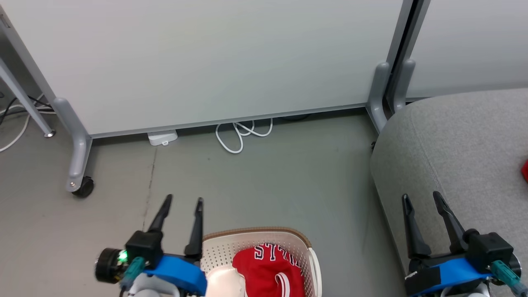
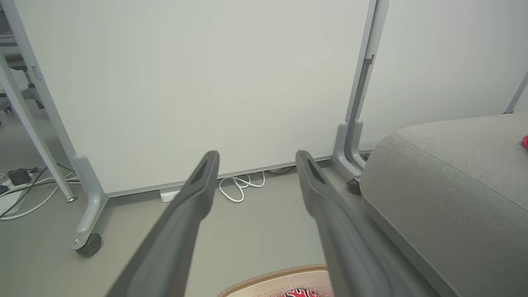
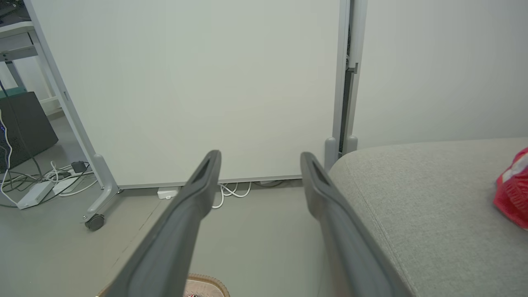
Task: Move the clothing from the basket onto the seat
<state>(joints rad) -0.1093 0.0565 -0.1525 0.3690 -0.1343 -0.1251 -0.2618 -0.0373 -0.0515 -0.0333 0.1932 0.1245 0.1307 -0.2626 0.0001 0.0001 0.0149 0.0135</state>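
Clothing (image 1: 268, 268) lies in basket (image 1: 255, 232) on floor (image 1: 288, 173), left of seat (image 1: 462, 156); one red piece (image 1: 525, 171) on seat. Both jaws wide, empty. Risk: pinching basket wall with cloth, lifting both.

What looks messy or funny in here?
Nothing is spilled or broken. The red clothing lies crumpled in the basket, and its white letters are upside down in the head view. Another red piece sits alone on the seat. A white cable loops loose on the floor under the partition.
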